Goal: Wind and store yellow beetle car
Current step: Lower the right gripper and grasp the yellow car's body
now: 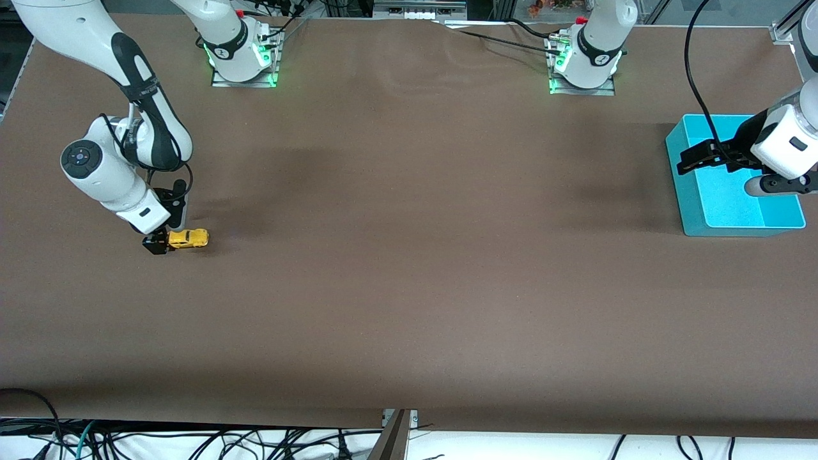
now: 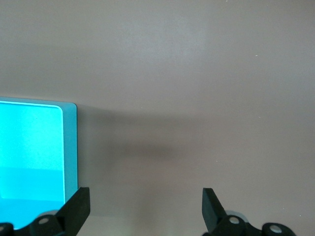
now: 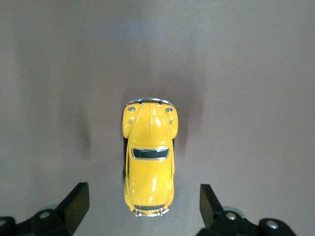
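Note:
The yellow beetle car [image 1: 188,238] stands on its wheels on the brown table near the right arm's end. My right gripper [image 1: 158,245] is low at one end of it. In the right wrist view the car [image 3: 149,162] lies lengthwise, with one end between the spread fingers [image 3: 76,201]. My right gripper [image 3: 142,197] is open and clear of the car on both sides. My left gripper [image 1: 685,161] waits open and empty over the edge of the teal bin [image 1: 735,207]. Nothing lies between its fingers in the left wrist view [image 2: 146,199].
The teal bin [image 2: 34,147] is an open rectangular tray at the left arm's end of the table, with nothing visible inside. Brown cloth covers the table [image 1: 409,255]. Cables hang off the table edge nearest the front camera.

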Robot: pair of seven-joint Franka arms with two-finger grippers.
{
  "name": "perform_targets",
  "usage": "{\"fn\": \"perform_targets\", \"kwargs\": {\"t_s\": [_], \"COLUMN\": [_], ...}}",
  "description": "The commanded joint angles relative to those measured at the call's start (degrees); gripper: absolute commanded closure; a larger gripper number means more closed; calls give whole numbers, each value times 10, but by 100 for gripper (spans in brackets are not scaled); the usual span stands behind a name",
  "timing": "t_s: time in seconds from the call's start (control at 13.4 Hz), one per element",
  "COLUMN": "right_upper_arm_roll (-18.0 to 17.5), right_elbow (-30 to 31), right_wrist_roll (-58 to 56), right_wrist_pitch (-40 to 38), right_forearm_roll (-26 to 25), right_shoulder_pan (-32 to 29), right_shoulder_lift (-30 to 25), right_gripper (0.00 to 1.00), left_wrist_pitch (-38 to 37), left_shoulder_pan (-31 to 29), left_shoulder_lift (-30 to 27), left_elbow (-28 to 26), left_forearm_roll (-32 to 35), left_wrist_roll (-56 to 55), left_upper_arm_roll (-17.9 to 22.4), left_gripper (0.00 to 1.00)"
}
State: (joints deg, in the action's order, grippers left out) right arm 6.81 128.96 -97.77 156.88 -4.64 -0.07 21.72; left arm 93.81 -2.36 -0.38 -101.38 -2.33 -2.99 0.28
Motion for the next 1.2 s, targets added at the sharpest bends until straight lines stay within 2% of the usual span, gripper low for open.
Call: {"fn": "perform_targets", "kwargs": {"t_s": [0.0, 0.15, 0.45, 0.6, 0.75, 0.9, 1.12], "right_upper_arm_roll": [-4, -5, -7, -7, -8, -22, -36], "right_elbow": [7, 7, 7, 7, 7, 6, 6], "right_wrist_roll": [-13, -13, -12, -12, -8, 13, 54], "right_wrist_pitch": [24, 26, 24, 22, 19, -2, -7], "right_forearm_roll": [1, 2, 2, 2, 3, 6, 6], "right_shoulder_pan": [-6, -5, -5, -4, -4, -4, -2], "right_shoulder_lift": [8, 9, 7, 5, 5, 2, 0], "right_gripper": [1, 6, 30, 59, 80, 85, 85], "left_wrist_pitch": [-6, -6, -6, -6, -6, -6, -6], "left_shoulder_pan": [-5, -4, -4, -4, -4, -4, -4], "left_shoulder_lift": [1, 2, 1, 2, 2, 2, 2], "left_elbow": [9, 9, 9, 9, 9, 9, 9], "left_forearm_roll": [6, 6, 5, 5, 4, 5, 5], "left_wrist_roll": [-3, -3, -4, -4, -4, -4, -4], "left_upper_arm_roll": [-3, -3, -3, -3, -3, -3, -3], "left_gripper": [0, 0, 0, 0, 0, 0, 0]}}
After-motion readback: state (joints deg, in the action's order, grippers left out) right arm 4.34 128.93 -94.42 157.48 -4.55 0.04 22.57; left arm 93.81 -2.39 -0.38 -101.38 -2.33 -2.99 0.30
